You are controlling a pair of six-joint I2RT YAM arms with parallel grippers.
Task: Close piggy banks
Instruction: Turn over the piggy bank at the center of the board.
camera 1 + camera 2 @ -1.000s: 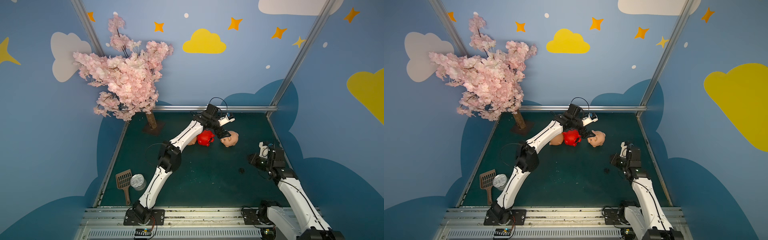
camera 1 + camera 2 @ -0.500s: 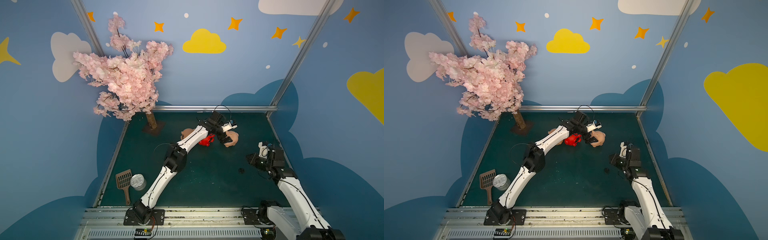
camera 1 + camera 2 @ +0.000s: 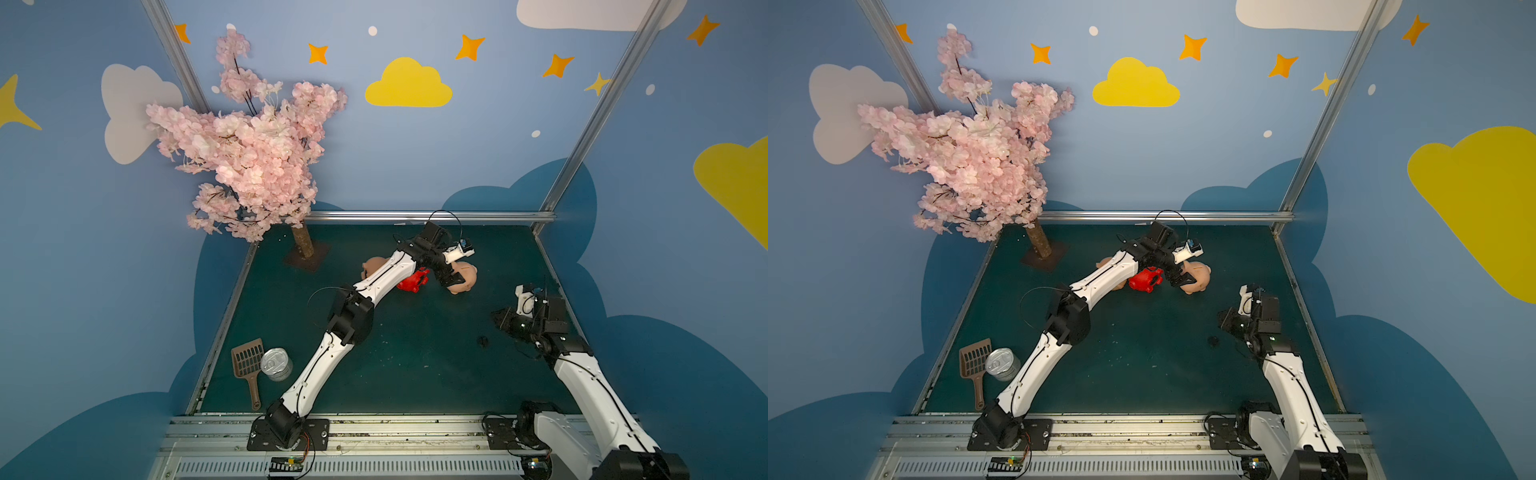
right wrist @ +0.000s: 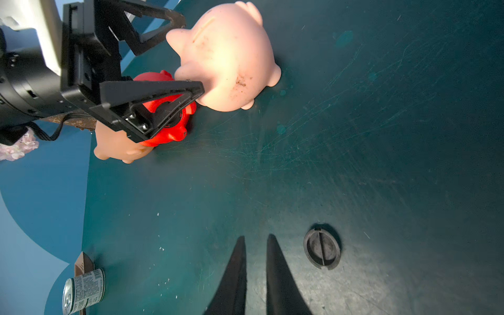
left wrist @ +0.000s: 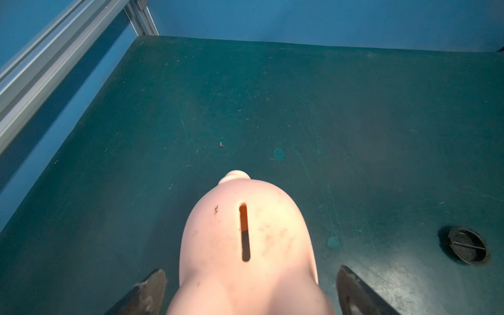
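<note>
Right, containers first. Three piggy banks [image 3: 1144, 279] cluster at approx. 12 o'clock on the desk [image 3: 415, 374], seen in both top views: 2 peach-pink, 1 red.

The standing peach-pink pig [image 3: 466, 276] is on its legs at the 1 o'clock end, coin slot [image 5: 244, 231] up. Nothing shows thru the slot, so contents: can't tell.

The red pig [image 3: 411, 283] lies tipped over just beside it, toward 9 o'clock. Its belly is partly behind a gripper finger in the right wrist view, so plugged or not: can't tell.

The other peach-pink pig [image 3: 373, 266] is next along toward 9 o'clock, mostly under the left arm [image 3: 386, 279].

1 tin can [image 3: 276, 365] stands upright at 8 o'clock w/ pull-tab lid on, contents unseen. 1 brown slotted scoop [image 3: 247, 360] lies right against or just beside it; can't tell which. 1 pink blossom tree [image 3: 253, 158] is at 10–11 o'clock.

The left gripper [image 5: 251, 270] has its jaws apart, one finger each side of the standing peach-pink pig, w/ a gap on both sides in the left wrist view.

The right gripper [image 4: 255, 237] is at approx. 3 o'clock, low over the desk. Its jaws are only a thin slit apart, w/ nothing btw them.

1 dark round plug [image 4: 321, 248] lies flat at approx. 4 o'clock, just beside those fingertips and not touching them.
</note>
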